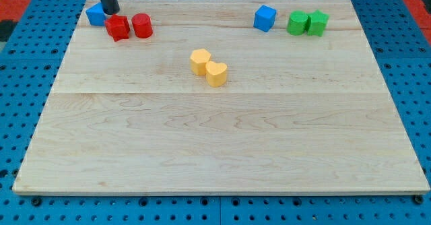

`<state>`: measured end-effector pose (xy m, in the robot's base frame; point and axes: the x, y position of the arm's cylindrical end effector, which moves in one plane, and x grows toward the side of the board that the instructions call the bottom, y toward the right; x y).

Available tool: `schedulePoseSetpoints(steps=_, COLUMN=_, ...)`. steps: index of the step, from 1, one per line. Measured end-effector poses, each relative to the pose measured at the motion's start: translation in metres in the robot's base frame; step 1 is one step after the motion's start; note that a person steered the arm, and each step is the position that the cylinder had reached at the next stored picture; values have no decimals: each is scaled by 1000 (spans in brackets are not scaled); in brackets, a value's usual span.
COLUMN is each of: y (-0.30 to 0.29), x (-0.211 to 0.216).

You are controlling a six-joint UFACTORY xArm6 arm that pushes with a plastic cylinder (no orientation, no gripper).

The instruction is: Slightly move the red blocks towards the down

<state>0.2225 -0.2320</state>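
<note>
tip [112, 12] sits just above red star block [117, 27], red cylinder [142, 25] beside — you push short, straight down; blue block [96, 14] stays. no jaws, just rod.

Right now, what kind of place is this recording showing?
Probably a lab tabletop for robot pushing trials: a wooden board on blue perforated matting, small coloured blocks like the red pair, and my tip just above them.
</note>
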Motion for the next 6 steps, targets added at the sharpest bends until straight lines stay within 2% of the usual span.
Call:
schedulePoseSetpoints(steps=1, y=-21, x=26)
schedulePoseSetpoints(steps=3, y=26, x=53)
schedulePoseSetpoints(steps=4, y=78, x=47)
schedulePoseSetpoints(steps=5, y=88, x=8)
schedulePoseSetpoints(steps=6, y=116, x=19)
